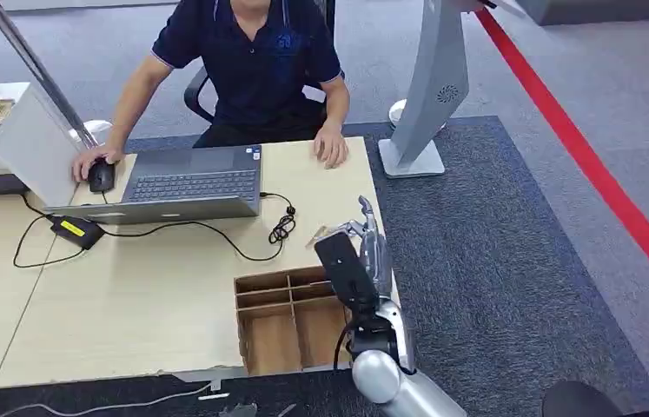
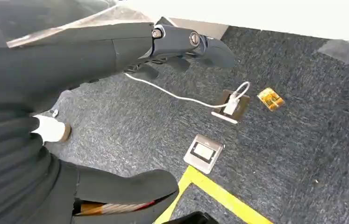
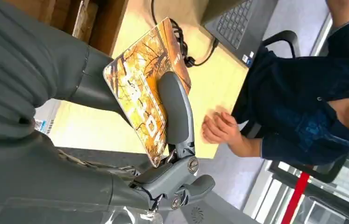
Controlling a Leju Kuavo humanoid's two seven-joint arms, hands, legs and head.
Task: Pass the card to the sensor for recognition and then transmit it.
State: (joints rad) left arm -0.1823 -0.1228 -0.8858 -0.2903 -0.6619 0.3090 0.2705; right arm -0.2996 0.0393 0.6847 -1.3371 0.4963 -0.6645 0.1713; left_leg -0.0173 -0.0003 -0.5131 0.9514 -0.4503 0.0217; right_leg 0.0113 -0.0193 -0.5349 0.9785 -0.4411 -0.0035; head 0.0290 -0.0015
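Observation:
An orange and yellow patterned card (image 3: 146, 91) is pinched in my right hand (image 3: 116, 140), with the thumb (image 3: 174, 112) pressed across its face and darker fingers behind it. From the head view, my right hand (image 1: 364, 248) hovers over the table's right edge, just beyond the cardboard divider box, and an edge of the card (image 1: 319, 234) peeks out to its left. The grey sensor stand (image 1: 433, 87) rises from the carpet beyond the table's far right corner. My left hand (image 2: 93, 60) hangs over the floor, fingers apart and holding nothing.
A person sits at the far side of the wooden table (image 1: 129, 287) with a laptop (image 1: 186, 182), mouse (image 1: 101, 176) and black cables. A cardboard divider box (image 1: 290, 317) stands at the near right corner. A floor socket (image 2: 203, 153) and a white cable (image 2: 177, 95) lie on the carpet.

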